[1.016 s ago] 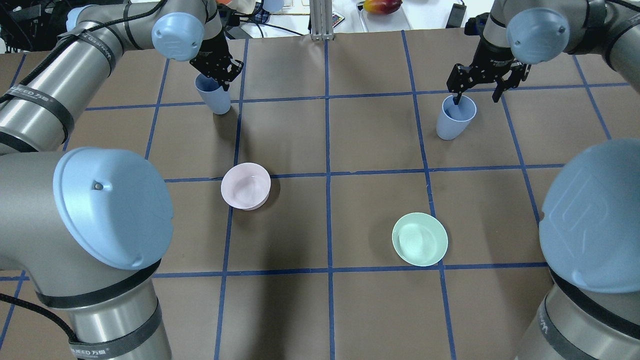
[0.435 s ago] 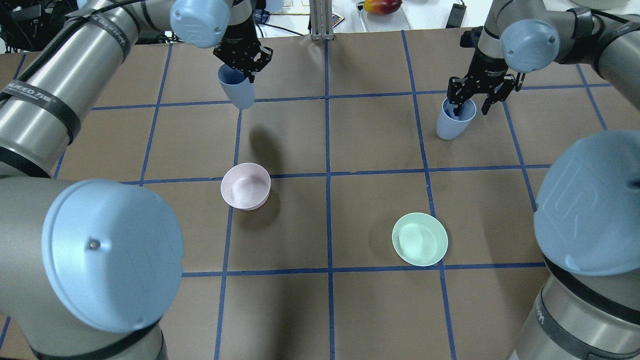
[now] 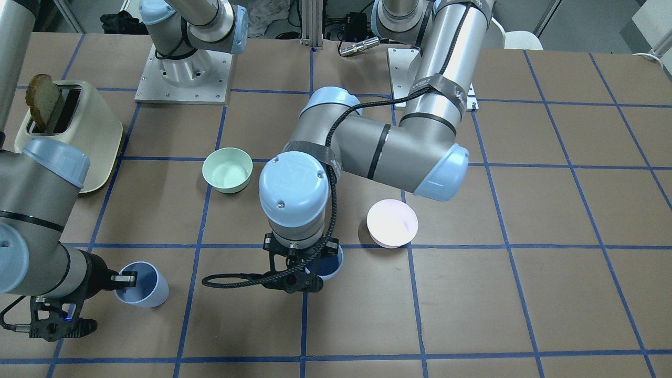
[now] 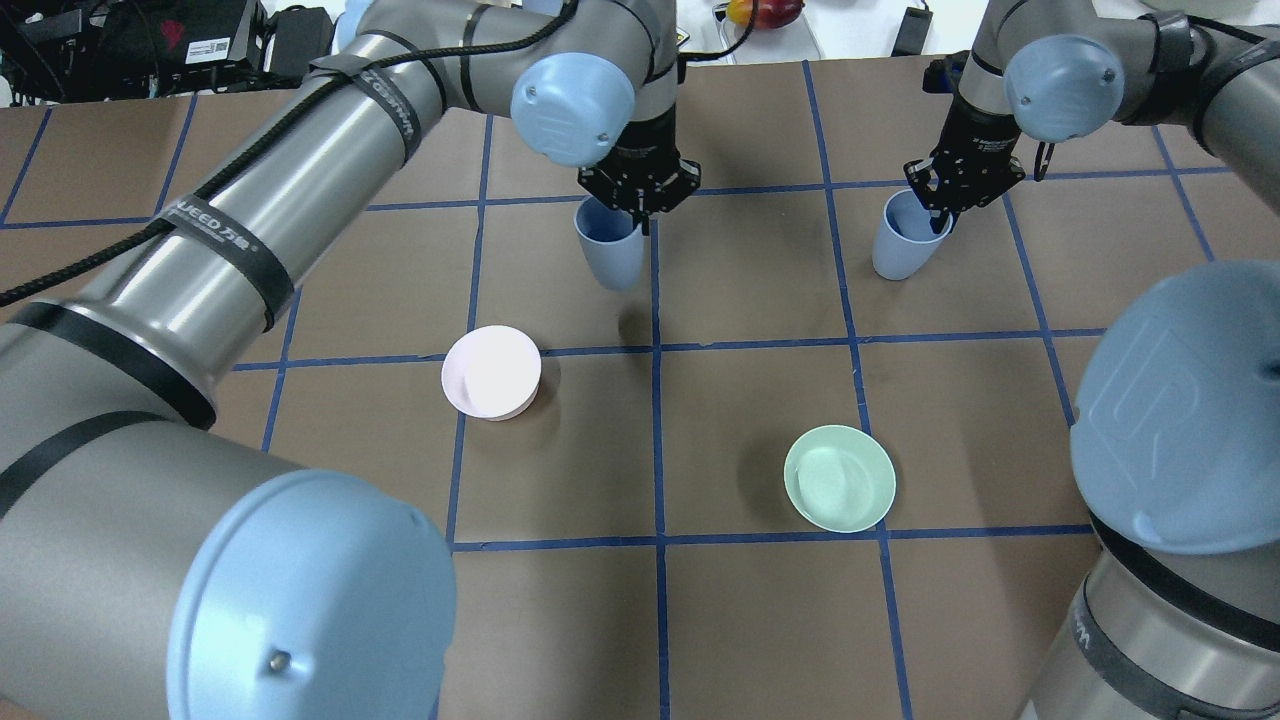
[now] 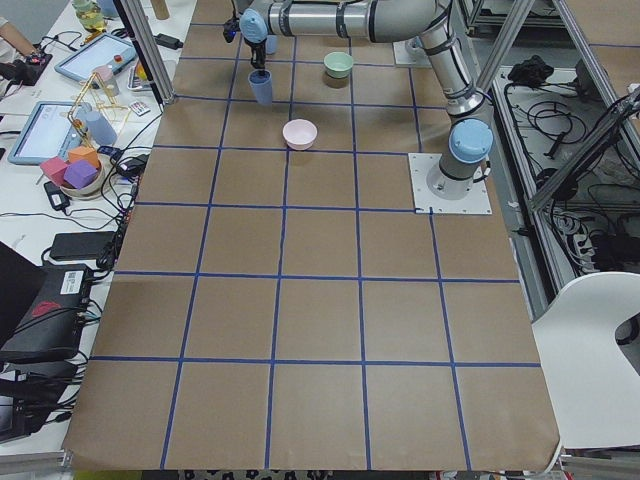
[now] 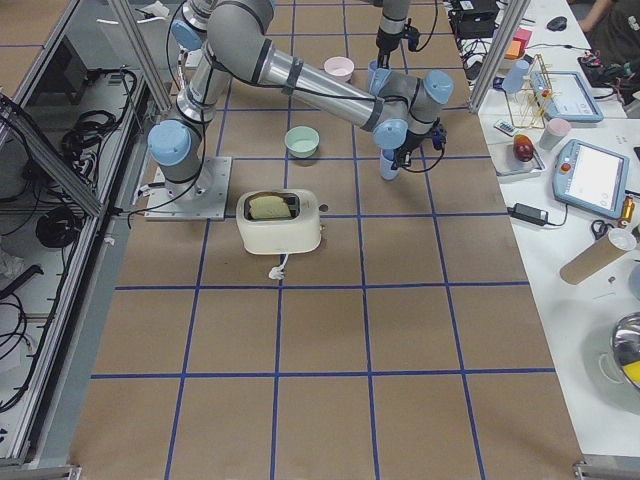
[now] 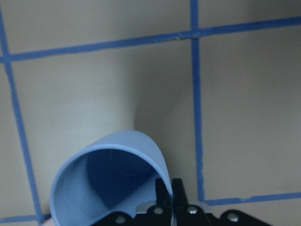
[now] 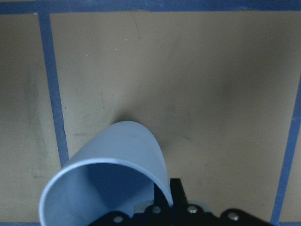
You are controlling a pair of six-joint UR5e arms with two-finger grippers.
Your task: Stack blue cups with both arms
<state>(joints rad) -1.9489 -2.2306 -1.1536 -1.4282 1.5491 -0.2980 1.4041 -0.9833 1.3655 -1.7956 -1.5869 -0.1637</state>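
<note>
Left claw (image 4: 638, 214): clamped on raised cup (image 4: 610, 252), upper centre, for carrying.
Right claw (image 4: 941, 207): clamped on standing cup (image 4: 902, 250), upper right, presumably to stack it in the other cup.

Brown table (image 4: 760, 620) gridded with blue tape (image 4: 658, 400); white chair (image 5: 590, 340) beside.

My left arm (image 4: 300, 185) and right arm (image 4: 1180, 420): grey metal tubes with light-blue domed joint caps (image 4: 570, 105), a small screw (image 4: 280, 658) in each. Black straps (image 4: 215, 240) carry white lettering. A black braided cable (image 3: 236, 283) loops off my left wrist toward 9 o'clock in the front view.
</note>
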